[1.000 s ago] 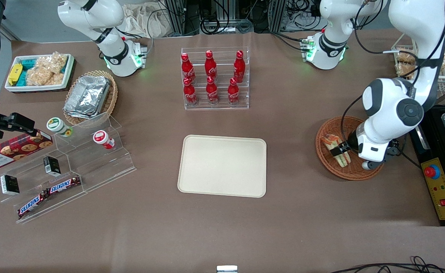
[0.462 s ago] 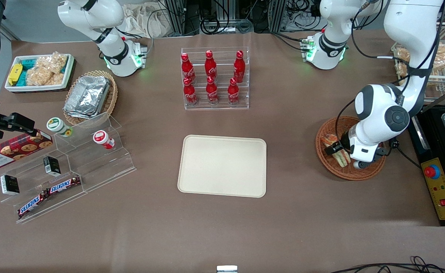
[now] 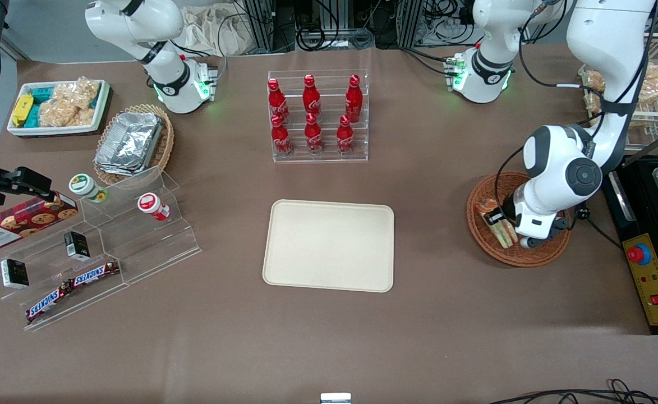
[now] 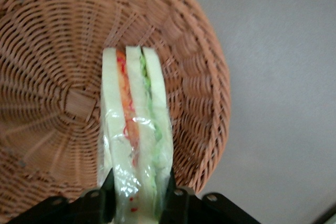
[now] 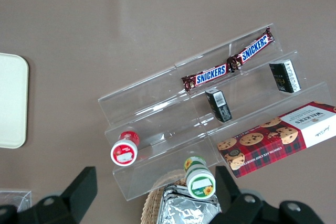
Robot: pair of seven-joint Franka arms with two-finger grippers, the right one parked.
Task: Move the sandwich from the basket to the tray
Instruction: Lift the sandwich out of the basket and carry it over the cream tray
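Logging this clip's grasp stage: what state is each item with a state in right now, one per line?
end effector: in the basket, shut on the sandwich.
sandwich: wrapped in clear film, gripped at one end, over the basket.
basket: on the table, only the sandwich seen in it.
tray: flat on the table, nothing on it.
cola bottles: six, upright in the clear rack, capped.

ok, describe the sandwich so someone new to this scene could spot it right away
Find the round reddish-brown wicker basket at the working arm's end of the table, level with the cream tray. The sandwich sits in it, with the claw closed on one end. It is a clear-wrapped wedge of pale bread with orange-red and green filling stripes, the only item in that basket.
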